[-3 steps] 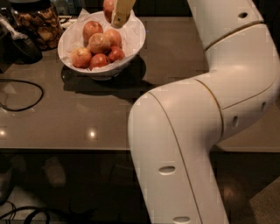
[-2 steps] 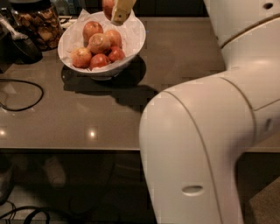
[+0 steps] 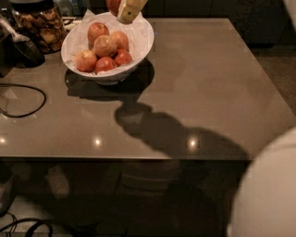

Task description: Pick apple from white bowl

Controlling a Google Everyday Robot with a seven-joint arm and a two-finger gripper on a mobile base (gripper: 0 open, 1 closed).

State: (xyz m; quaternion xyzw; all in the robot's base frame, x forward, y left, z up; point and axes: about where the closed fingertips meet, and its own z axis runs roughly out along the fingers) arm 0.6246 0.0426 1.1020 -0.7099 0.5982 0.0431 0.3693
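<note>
Bulging into the near right corner, the robot's white casing (image 3: 273, 194). Beyond it the grey worktop (image 3: 208, 83), with a black cable (image 3: 23, 99) on the left. The white bowl (image 3: 141, 44) holds other apples (image 3: 105, 46) on crinkled paper, snack jar (image 3: 39, 23) beside it. Farthest, above the bowl's back rim, the tool (image 3: 122, 9) pinches the apple (image 3: 112, 4), lifted clear. Judging: firm, smooth, slippery skin, some weight, bruises easily. Best held across its widest middle.
</note>
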